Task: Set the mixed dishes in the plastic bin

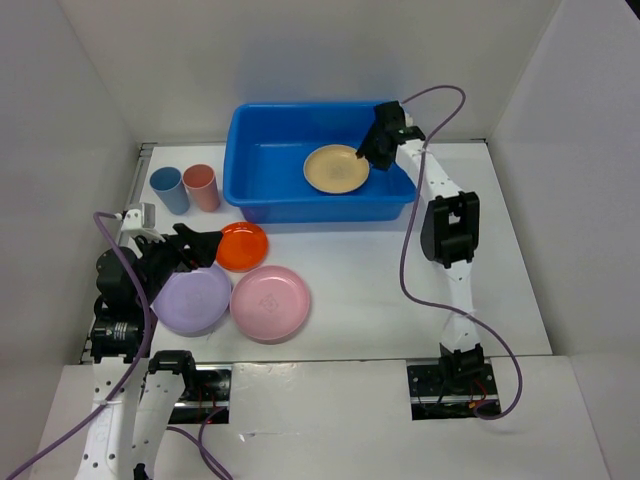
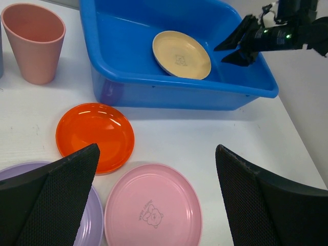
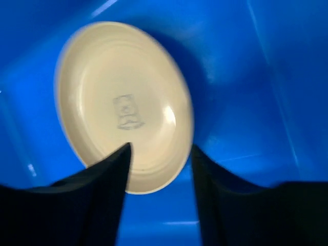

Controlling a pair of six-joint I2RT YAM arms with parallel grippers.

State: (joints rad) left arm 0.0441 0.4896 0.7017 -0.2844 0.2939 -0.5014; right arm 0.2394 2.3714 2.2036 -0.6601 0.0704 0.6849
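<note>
Setting yellow plate in bin — right gripper half parted, gripping nothing (left gripper wide, empty). Next, likely: fetch pink plate.

White arms, black joints, trailing purple cables.

Top view is bright and even, with diffuse light bouncing off the white walls. A soft shadow sits just behind the plastic bin on the far wall, and a thin darker one runs along its near base. Left wrist view is sharp, with white glare patches on the orange plate in front of the bin. Right wrist view is blurred: the yellow plate inside the bin is smeared and its print soft. The right gripper fingers are dark and out of focus, and pale glare streaks cross the bin floor.
</note>
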